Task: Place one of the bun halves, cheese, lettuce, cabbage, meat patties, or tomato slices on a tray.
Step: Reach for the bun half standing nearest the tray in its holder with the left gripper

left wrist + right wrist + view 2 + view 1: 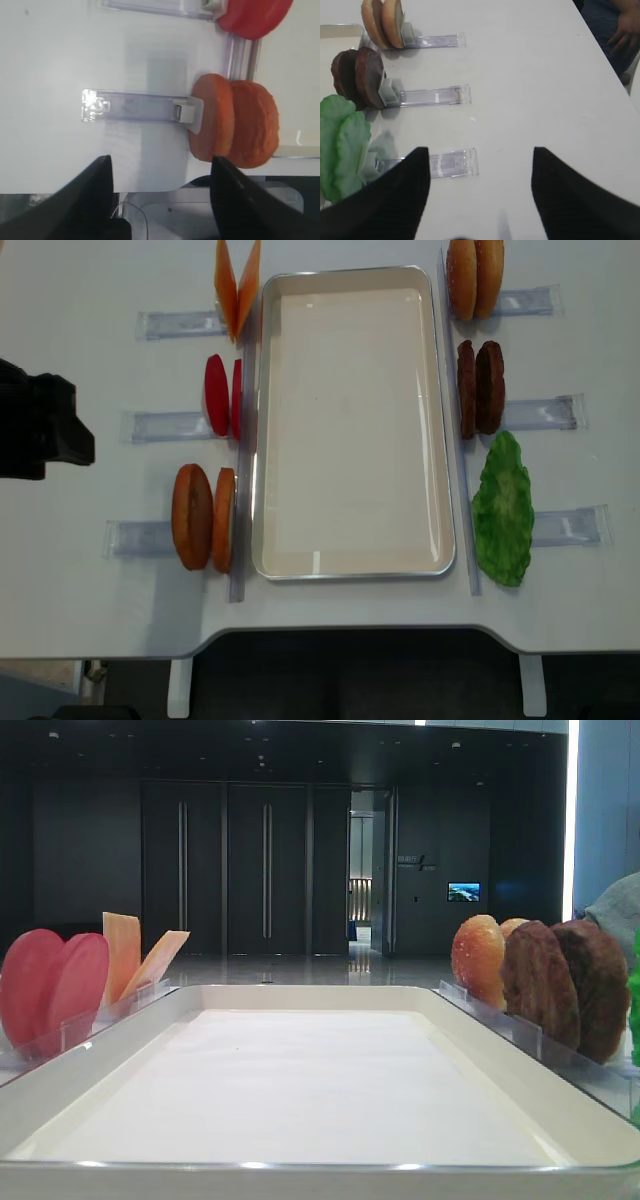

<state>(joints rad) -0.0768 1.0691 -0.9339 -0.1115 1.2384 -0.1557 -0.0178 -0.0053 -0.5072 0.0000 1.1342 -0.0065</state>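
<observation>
Large white rectangular tray [350, 570] sits bare, both grippers spread wide and holding nothing.

Left of the tray, two golden-orange bun halves [200, 517] stand on edge in a clear plastic rack [140, 538]; the left gripper [160, 192] hovers just beside that rack, jaws apart. Beyond them stand the pinkish-red tomato slices [222, 395] and orange cheese squares [237, 285]. Right of the tray stand the dark brown patties [480, 386], with the right gripper [480, 185] gaping over bare table.

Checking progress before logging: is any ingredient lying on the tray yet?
No, the tray shows only its bare white liner in the overhead view, with nothing on it.
</observation>
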